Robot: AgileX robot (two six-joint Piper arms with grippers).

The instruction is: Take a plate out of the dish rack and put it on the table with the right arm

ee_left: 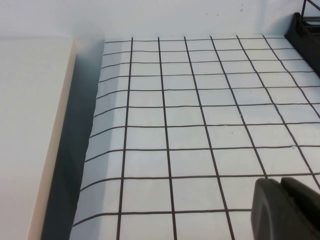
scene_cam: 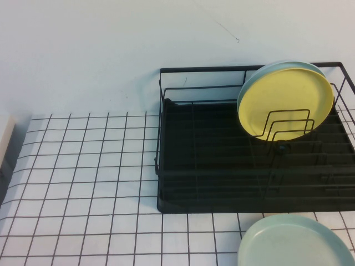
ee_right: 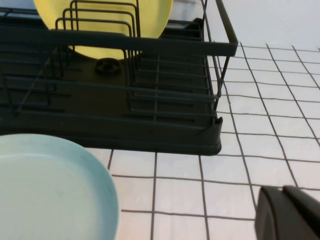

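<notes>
The high view shows no arm at all, only the table (scene_cam: 83,183), the dish rack (scene_cam: 166,138) and the plates. The yellow plate (scene_cam: 285,100) stands on its edge in the rack, leaning between the upright wire dividers, with a light blue plate (scene_cam: 265,71) just behind it. A pale green plate (scene_cam: 297,244) lies flat on the table in front of the rack.

The wrist views add the grippers. In the left wrist view the left gripper (ee_left: 287,207) appears as a black matte tip low over the grid cloth, far from the rack, whose corner shows at the edge; I cannot tell if it is open or closed. In the right wrist view the right gripper (ee_right: 290,215) is a similar black tip above the cloth, beside the green plate and in front of the rack; its opening also cannot be told, and it holds nothing visible.

The rack is thin black wire over a black tray. The cloth is white with black squares.
</notes>
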